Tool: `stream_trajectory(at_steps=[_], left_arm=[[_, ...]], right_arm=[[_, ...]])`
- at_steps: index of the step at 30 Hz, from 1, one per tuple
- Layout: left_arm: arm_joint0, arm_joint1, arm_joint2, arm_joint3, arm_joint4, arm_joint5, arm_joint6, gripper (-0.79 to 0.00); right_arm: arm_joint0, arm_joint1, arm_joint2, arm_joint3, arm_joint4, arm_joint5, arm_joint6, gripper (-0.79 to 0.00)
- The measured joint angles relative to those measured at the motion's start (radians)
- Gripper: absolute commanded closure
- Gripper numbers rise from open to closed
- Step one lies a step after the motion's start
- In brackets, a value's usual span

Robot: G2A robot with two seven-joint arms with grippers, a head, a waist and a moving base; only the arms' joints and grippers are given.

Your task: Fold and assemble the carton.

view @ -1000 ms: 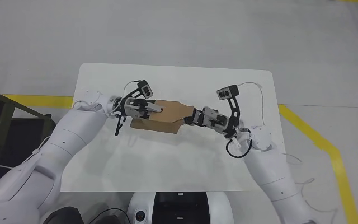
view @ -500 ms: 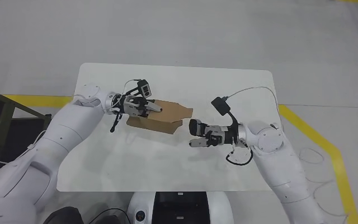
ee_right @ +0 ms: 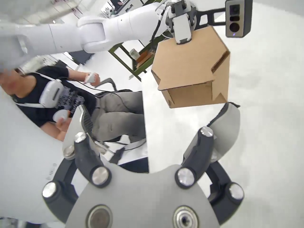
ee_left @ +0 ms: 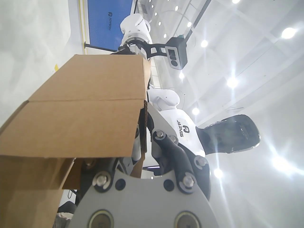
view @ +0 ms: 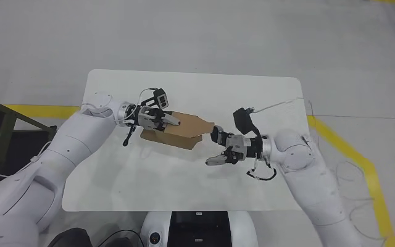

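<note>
Top view puts our right gripper (view: pixel 216 148) just beside the carton's (view: pixel 182 129) right corner and apart from it, its fingers spread wide and holding nothing. A second ago it was already open by that end; it then turned and sank a little. Our left gripper (view: pixel 162 120) stays closed on the carton's left end, one finger flat on the top panel. The carton sits over the middle of the table (view: pixel 247 92), partly opened into a tube. Beyond, a blue board (ee_left: pixel 111 12) carries dark lettering, which we leave unread.
</note>
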Motion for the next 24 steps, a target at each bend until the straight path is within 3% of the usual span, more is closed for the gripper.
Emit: stream_trajectory(at_steps=[4, 10, 13, 14, 15, 16, 20, 24], left_arm=[[-0.008, 0.0, 0.007, 0.005, -0.007, -0.001, 0.0, 0.0], [-0.015, 0.001, 0.02, 0.001, -0.012, 0.004, 0.0, 0.0], [-0.014, 0.001, 0.025, -0.004, -0.022, 0.004, 0.0, 0.0], [-0.013, 0.001, 0.027, -0.007, -0.026, 0.003, 0.0, 0.0], [-0.012, 0.001, 0.028, -0.009, -0.029, 0.003, 0.0, 0.0], [-0.011, 0.0, 0.03, -0.011, -0.031, 0.002, 0.0, 0.0], [-0.006, -0.002, 0.037, -0.017, -0.038, 0.001, 0.0, 0.0], [-0.006, -0.005, 0.044, -0.015, -0.042, -0.001, 0.0, 0.0]], right_arm=[[-0.018, 0.019, -0.001, -0.022, -0.221, -0.132, -0.137, -0.785], [-0.066, 0.023, 0.021, -0.127, -0.555, -0.13, -0.305, -0.763], [-0.09, 0.018, 0.028, -0.145, -0.707, -0.08, -0.419, -0.677], [-0.096, 0.016, 0.026, -0.144, -0.753, -0.058, -0.465, -0.597], [-0.1, 0.014, 0.023, -0.141, -0.781, -0.044, -0.499, -0.526], [-0.102, 0.013, 0.02, -0.136, -0.802, -0.034, -0.529, -0.517], [-0.094, 0.01, -0.001, -0.101, -0.834, -0.021, -0.627, -0.573], [-0.078, 0.008, -0.011, -0.076, -0.82, -0.016, -0.67, -0.557]])
